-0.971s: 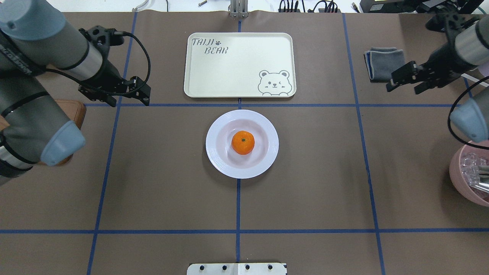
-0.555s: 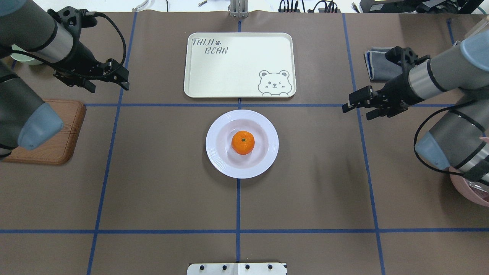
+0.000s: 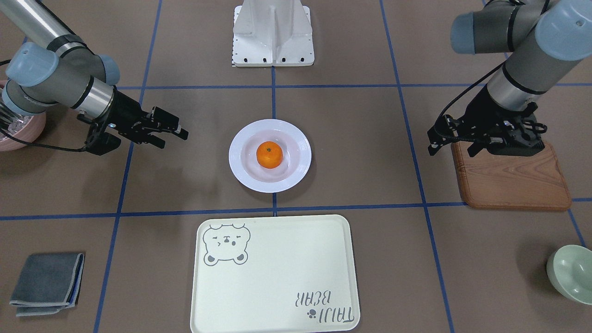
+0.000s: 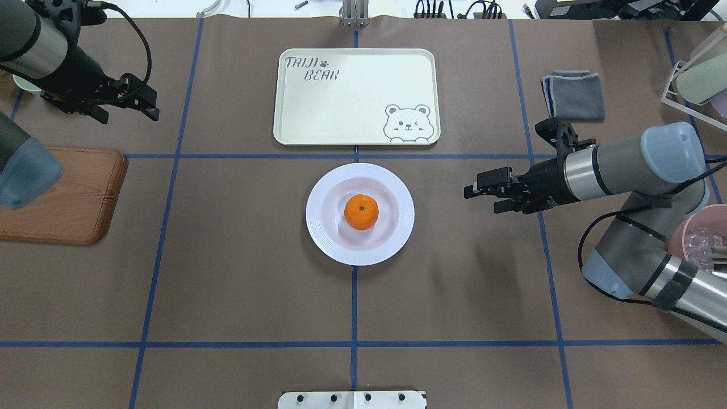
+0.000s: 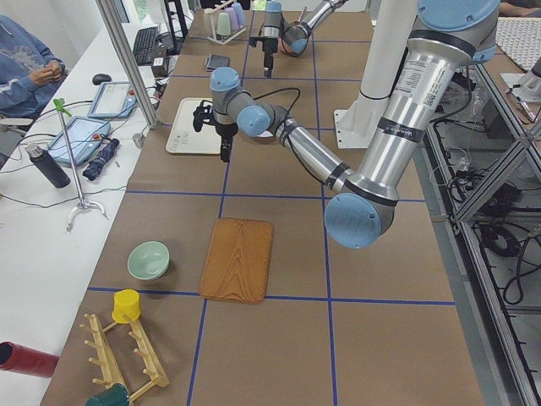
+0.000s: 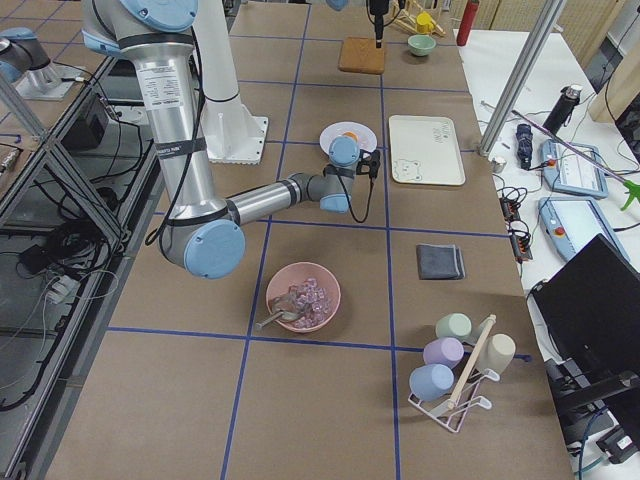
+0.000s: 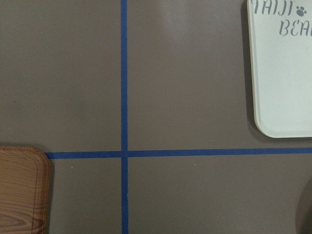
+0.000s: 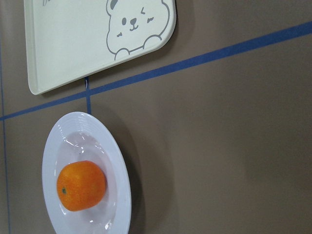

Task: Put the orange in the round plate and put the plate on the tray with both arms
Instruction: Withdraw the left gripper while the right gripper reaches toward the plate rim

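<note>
The orange (image 4: 361, 212) (image 3: 269, 154) (image 8: 81, 185) lies in the middle of the round plate (image 4: 397, 238) (image 3: 238, 162) (image 8: 53, 146), which stands on the table just short of the tray (image 4: 352, 96) (image 3: 277, 273) (image 8: 73, 44). The tray holds nothing. My right gripper (image 4: 481, 200) (image 3: 175, 138) hovers open to the right of the plate, pointing at it, about a plate's width away. My left gripper (image 4: 130, 118) (image 3: 451, 151) hangs open far to the left, beyond the wooden board's far edge. Neither wrist view shows its own fingers.
A brown wooden board (image 4: 62, 196) (image 3: 508, 175) lies at the left. A folded grey cloth (image 4: 573, 95) sits right of the tray. A pink bowl (image 4: 698, 244) (image 6: 303, 297) holds clear pieces. A pale green bowl (image 3: 573, 273) and cup racks stand at the table's ends.
My right gripper has swung inward toward the plate's right side. My left gripper has pulled back to the left and farther away. Plate and orange have not moved.
</note>
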`<action>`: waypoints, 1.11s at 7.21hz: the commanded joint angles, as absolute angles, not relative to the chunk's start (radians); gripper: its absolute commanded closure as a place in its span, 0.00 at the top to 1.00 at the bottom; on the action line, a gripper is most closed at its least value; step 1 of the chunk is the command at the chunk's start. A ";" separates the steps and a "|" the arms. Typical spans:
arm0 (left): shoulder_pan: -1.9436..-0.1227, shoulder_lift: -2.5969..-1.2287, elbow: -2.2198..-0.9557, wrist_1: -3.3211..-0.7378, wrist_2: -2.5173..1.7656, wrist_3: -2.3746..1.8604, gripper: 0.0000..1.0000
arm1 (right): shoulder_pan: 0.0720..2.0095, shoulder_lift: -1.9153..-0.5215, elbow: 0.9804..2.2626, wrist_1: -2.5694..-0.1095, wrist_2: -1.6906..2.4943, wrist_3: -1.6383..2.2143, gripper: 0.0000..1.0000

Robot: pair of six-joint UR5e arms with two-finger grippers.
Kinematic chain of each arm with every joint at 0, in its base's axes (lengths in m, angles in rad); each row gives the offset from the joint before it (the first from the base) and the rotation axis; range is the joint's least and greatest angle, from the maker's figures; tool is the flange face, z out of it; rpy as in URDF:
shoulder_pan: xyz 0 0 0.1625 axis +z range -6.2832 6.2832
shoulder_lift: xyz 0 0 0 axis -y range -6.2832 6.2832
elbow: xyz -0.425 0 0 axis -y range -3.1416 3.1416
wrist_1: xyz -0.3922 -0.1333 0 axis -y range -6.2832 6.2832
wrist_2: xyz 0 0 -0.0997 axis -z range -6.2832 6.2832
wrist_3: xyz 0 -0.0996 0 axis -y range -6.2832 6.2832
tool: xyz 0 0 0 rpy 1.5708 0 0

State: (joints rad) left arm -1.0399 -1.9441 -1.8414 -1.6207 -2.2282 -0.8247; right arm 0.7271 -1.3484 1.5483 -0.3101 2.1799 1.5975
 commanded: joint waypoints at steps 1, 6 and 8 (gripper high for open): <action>-1.045 -1.944 -1.833 -1.618 -2.227 -0.822 0.98 | 0.655 -1.336 1.430 -0.015 2.056 1.748 0.99; -1.048 -1.944 -1.821 -1.617 -2.227 -0.821 0.98 | 0.513 -1.258 1.401 0.048 1.818 1.845 0.99; -1.048 -1.944 -1.821 -1.617 -2.227 -0.821 0.98 | 0.500 -1.255 1.373 0.046 1.816 1.841 0.99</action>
State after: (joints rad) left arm -1.0469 -1.9436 -1.8212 -1.6168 -2.2273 -0.8207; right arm 0.5108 -1.2591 1.3911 0.0461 1.8218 1.8432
